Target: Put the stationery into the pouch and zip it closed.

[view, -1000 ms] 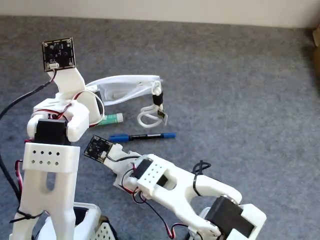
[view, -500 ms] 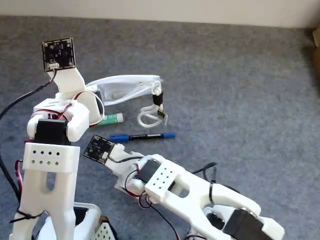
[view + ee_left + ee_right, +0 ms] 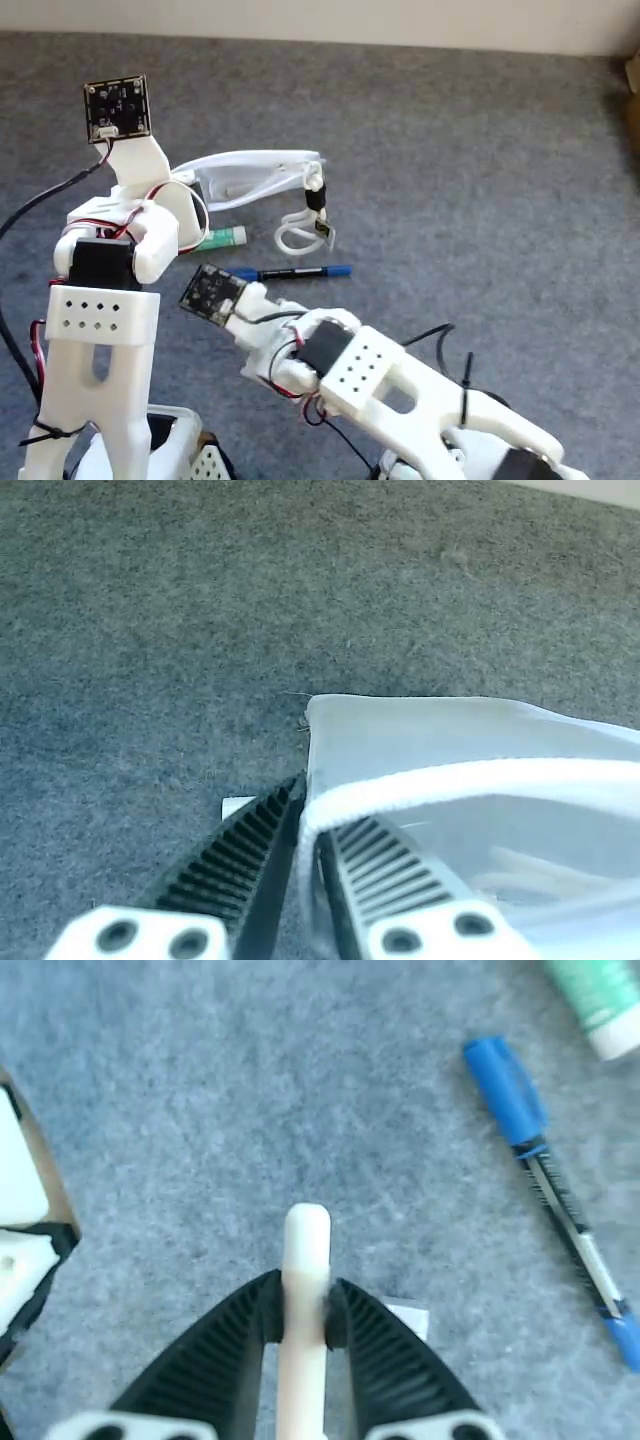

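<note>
Surface: tabletop (image 3: pixel 520 200) under a grey, short-pile, felt-like covering, evenly lit; a pale band of wall (image 3: pixel 330 18) runs along the 12 o'clock edge; a brownish thing (image 3: pixel 633 95) cuts in at the 2 o'clock edge, cannot tell what it is.

Left arm (image 3: pixel 110 270) stands at 9 o'clock, its camera board upright; left jaws are closed on the rim of the pouch (image 3: pixel 450 770), the ribbed pads pinching the white fabric edge at one end. In the high view the pouch (image 3: pixel 250 172) lies at 11 o'clock of centre, long axis roughly 9-to-3, mouth standing open; its white cord loop (image 3: pixel 296 236) with a dark clip trails from the 3 o'clock end toward 6.

Right arm (image 3: pixel 400 385) reaches in from 5 o'clock, low over the covering; right jaws are clamped on a white stick (image 3: pixel 304 1250), its rounded tip poking out past the fingertips over bare covering — not in the pouch.

Loose items on the tabletop:
- blue pen (image 3: pixel 290 272) lies flat on a 9-to-3 line, at 6 o'clock of the pouch and well apart from it; cap end toward 9, just beside the right arm's camera board; also seen from the right wrist (image 3: pixel 550 1185), beyond the stick's tip.
- green tube (image 3: pixel 226 238) with a white end lies between pen and pouch, at 11 o'clock of the pen's cap — partly hidden behind the left arm, touching neither.
</note>
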You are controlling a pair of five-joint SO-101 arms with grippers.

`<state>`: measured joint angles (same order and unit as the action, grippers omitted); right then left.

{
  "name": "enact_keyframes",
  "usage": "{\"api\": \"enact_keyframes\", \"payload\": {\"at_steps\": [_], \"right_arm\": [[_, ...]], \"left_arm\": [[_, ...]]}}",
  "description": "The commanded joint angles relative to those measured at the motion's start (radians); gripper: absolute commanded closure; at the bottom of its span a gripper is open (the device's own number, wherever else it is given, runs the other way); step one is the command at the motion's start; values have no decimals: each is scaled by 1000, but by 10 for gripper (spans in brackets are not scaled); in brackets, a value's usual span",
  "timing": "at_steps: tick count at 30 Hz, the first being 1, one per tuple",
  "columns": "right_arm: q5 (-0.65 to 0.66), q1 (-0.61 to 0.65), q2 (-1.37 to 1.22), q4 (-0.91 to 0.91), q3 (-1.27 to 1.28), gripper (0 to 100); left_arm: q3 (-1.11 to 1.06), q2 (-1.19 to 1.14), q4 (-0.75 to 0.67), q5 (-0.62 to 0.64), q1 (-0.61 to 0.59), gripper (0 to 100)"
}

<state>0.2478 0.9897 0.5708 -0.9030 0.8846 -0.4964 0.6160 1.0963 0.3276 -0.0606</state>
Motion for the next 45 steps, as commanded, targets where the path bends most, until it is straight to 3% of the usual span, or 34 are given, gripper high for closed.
{"api": "enact_keyframes", "payload": {"at_steps": [1, 14, 38, 45], "right_arm": [[8, -53, 140, -13, -8, 995], [6, -59, 472, -8, 45, 995], [-2, -59, 796, -4, 45, 995], [-2, -61, 849, 179, 145, 995]], "left_arm": [[-13, -16, -5, 14, -10, 992], [-15, -16, -5, 14, -10, 992], [-18, -16, -5, 14, -10, 992], [-18, -16, -5, 14, -10, 992]]}}
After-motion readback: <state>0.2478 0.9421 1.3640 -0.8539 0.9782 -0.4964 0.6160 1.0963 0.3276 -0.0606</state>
